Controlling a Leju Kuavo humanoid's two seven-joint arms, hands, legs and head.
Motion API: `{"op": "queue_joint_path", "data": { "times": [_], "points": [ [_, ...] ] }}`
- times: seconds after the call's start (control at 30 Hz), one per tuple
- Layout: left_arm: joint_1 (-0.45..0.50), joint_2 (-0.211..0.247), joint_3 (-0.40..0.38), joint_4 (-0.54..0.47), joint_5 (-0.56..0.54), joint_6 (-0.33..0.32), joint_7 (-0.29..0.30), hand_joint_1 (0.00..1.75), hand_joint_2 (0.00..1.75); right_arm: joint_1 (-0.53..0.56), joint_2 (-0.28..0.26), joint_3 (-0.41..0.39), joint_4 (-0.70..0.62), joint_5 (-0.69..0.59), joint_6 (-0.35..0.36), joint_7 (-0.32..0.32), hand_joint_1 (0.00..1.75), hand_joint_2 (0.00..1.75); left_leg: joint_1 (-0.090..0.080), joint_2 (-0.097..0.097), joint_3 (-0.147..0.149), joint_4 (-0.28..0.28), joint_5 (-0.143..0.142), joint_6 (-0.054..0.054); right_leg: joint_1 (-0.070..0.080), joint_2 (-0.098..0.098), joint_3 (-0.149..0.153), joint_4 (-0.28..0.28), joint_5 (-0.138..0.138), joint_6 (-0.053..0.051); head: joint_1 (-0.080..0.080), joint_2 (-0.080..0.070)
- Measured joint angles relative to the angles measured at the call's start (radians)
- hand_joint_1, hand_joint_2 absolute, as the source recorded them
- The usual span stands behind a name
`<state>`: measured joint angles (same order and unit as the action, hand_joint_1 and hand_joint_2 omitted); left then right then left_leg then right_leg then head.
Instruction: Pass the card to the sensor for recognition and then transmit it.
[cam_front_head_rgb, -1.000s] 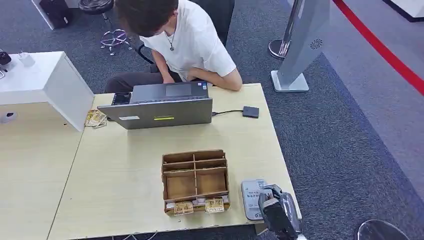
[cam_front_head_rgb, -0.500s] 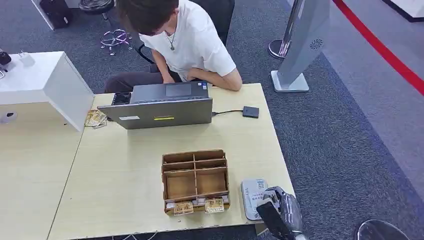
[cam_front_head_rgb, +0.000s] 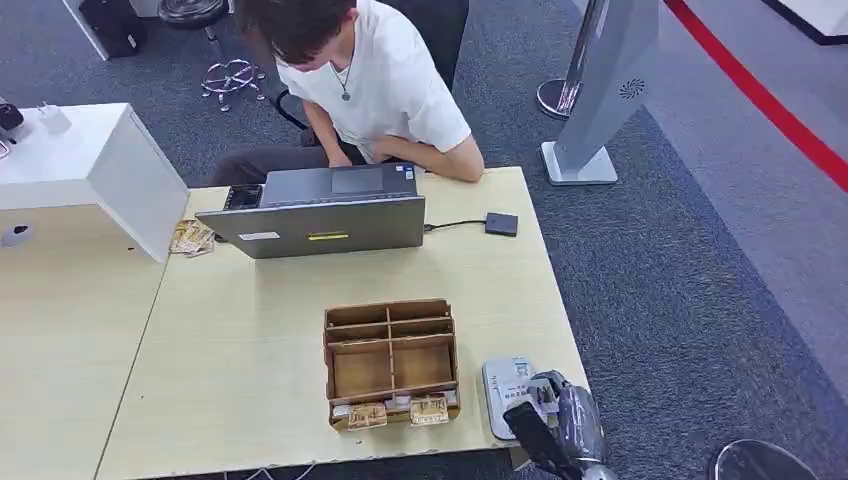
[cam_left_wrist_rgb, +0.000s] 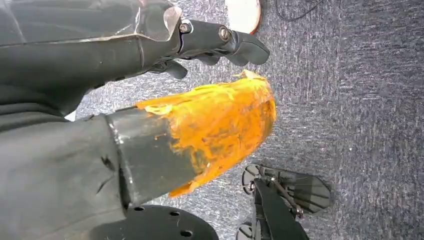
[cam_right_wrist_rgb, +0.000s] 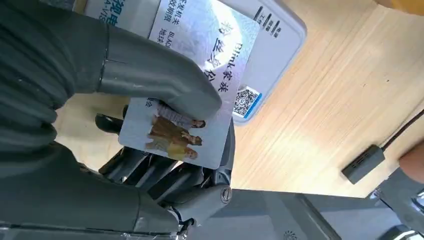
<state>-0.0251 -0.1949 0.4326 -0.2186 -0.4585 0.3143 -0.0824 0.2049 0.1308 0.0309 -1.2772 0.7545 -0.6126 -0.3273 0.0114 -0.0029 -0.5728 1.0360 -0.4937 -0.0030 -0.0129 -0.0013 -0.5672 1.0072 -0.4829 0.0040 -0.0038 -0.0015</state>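
My right hand (cam_front_head_rgb: 560, 428) hovers at the table's near right corner, just over the near end of the white card sensor (cam_front_head_rgb: 503, 385). In the right wrist view the thumb (cam_right_wrist_rgb: 160, 75) and the darker fingers below pinch a silvery card (cam_right_wrist_rgb: 200, 95) with a photo and printed characters. The card is held flat above the sensor (cam_right_wrist_rgb: 282, 35), partly covering it. My left hand (cam_left_wrist_rgb: 150, 100) hangs over the grey carpet, its orange-taped thumb (cam_left_wrist_rgb: 225, 130) and dark fingers (cam_left_wrist_rgb: 225, 40) apart, with nothing in it.
A brown compartment box (cam_front_head_rgb: 390, 355) stands left of the sensor, with cards (cam_front_head_rgb: 395, 411) in its front slot. A person (cam_front_head_rgb: 370, 80) sits at the far edge behind a grey laptop (cam_front_head_rgb: 320, 215). A small black box (cam_front_head_rgb: 501, 223) on a cable lies to the laptop's right.
My right hand with the card has shifted slightly toward the table's near edge and tilted over the sensor. The rest of the scene is as before.
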Motion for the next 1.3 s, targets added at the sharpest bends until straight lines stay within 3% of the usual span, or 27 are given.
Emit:
{"op": "queue_joint_path", "data": {
  "times": [0.33, 0.47, 0.63, 0.83, 1.3],
  "points": [
    [0.000, 0.000, 0.001, 0.000, -0.012, -0.003, 0.006, 0.00, 0.00, -0.005, 0.003, 0.000, 0.010, 0.136, -0.081, 0.045, 1.75, 1.75, 0.000, 0.000, 0.000, 0.000, 0.000, 0.000, 0.000, 0.000, 0.000, 0.000, 0.000, 0.000, 0.000, 0.000],
    [0.000, 0.000, 0.002, 0.000, -0.016, -0.004, 0.008, 0.00, 0.00, -0.001, 0.007, -0.008, 0.000, 0.266, -0.086, 0.077, 1.75, 1.75, 0.000, 0.000, 0.000, 0.000, 0.000, 0.000, 0.000, 0.000, 0.000, 0.000, 0.000, 0.000, 0.000, 0.000],
    [0.000, 0.000, 0.009, 0.000, -0.020, -0.011, 0.000, 0.00, 0.00, 0.012, 0.041, -0.068, -0.038, 0.468, -0.087, 0.082, 1.75, 1.75, 0.000, 0.000, 0.000, 0.000, 0.000, 0.000, 0.000, 0.000, 0.000, 0.000, 0.000, 0.000, 0.000, 0.000],
    [-0.002, -0.003, 0.014, 0.000, -0.026, -0.015, -0.003, 0.00, 0.00, 0.014, 0.077, -0.138, -0.087, 0.593, -0.087, 0.068, 1.75, 1.75, 0.000, 0.000, 0.000, 0.000, 0.000, 0.000, 0.000, 0.000, 0.000, 0.000, 0.000, 0.000, 0.000, 0.000],
    [-0.008, -0.009, 0.019, 0.000, -0.043, -0.033, -0.024, 0.00, 0.00, 0.030, 0.131, -0.238, -0.233, 0.692, -0.087, 0.040, 1.75, 1.75, 0.000, 0.000, 0.000, 0.000, 0.000, 0.000, 0.000, 0.000, 0.000, 0.000, 0.000, 0.000, 0.000, 0.000]
  ]
}}
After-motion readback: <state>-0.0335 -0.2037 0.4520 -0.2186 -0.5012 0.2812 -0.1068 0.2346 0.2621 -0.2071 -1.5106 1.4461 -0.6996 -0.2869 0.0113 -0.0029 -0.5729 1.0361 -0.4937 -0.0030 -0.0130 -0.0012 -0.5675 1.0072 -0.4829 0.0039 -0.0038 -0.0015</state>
